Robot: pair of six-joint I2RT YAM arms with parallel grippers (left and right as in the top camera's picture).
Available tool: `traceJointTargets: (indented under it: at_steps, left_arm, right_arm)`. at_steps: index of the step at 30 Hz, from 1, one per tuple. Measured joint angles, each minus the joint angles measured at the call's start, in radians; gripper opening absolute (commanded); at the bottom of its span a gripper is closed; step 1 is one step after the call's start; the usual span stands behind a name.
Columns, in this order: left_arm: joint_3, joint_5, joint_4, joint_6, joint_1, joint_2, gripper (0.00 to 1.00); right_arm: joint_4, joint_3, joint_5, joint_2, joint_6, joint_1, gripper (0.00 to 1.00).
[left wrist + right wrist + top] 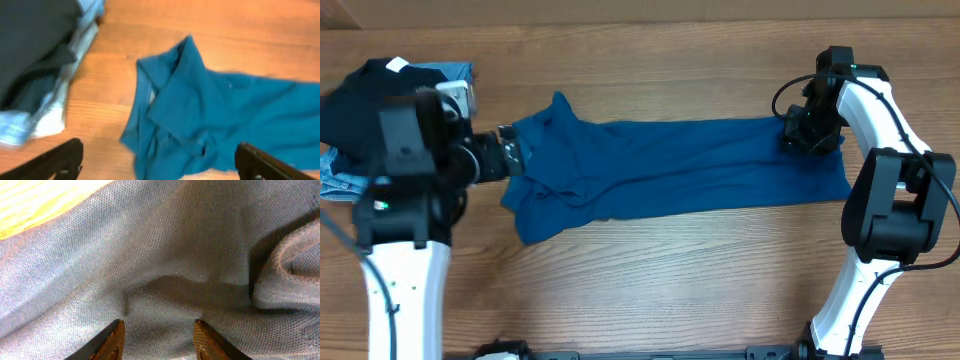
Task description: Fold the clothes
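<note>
The large teal-blue soft short-sleeved shirt lies as a long folded band on the wooden surface. Its crumpled collar end is just before the left tool, which is wide open and empty. Its other end is under the right tool, whose jaws are half apart; whether it grips, I cannot tell. The lengthwise fold seems done. Next, I judge, the left tool must take the collar end for a cross fold.

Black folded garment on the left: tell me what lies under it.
Visible: light-blue denim jeans stick out from beneath the black garment on two sides. The rest of the jeans, and anything else under the pile, is covered and cannot be made out.
</note>
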Motion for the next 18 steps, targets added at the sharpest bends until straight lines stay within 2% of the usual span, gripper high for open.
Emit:
traceJointTargets:
  at_steps: [2, 6, 10, 15, 18]
  left_arm:
    - [-0.126, 0.013, 0.168, 0.000, 0.000, 0.037, 1.00]
    - [-0.212, 0.041, 0.302, 0.000, 0.000, 0.188, 1.00]
    - [-0.213, 0.092, 0.381, 0.000, 0.000, 0.314, 1.00]
    - [-0.213, 0.130, 0.399, 0.000, 0.000, 0.448, 1.00]
    - [-0.213, 0.137, 0.422, 0.012, 0.000, 0.480, 0.92]
  right_arm:
    - [-0.001, 0.000, 0.000, 0.000, 0.000, 0.000, 0.49]
    - [0.000, 0.000, 0.000, 0.000, 0.000, 0.000, 0.49]
    - [-0.001, 0.000, 0.000, 0.000, 0.000, 0.000, 0.49]
    - [-0.002, 0.000, 0.000, 0.000, 0.000, 0.000, 0.48]
    - [-0.002, 0.000, 0.000, 0.000, 0.000, 0.000, 0.49]
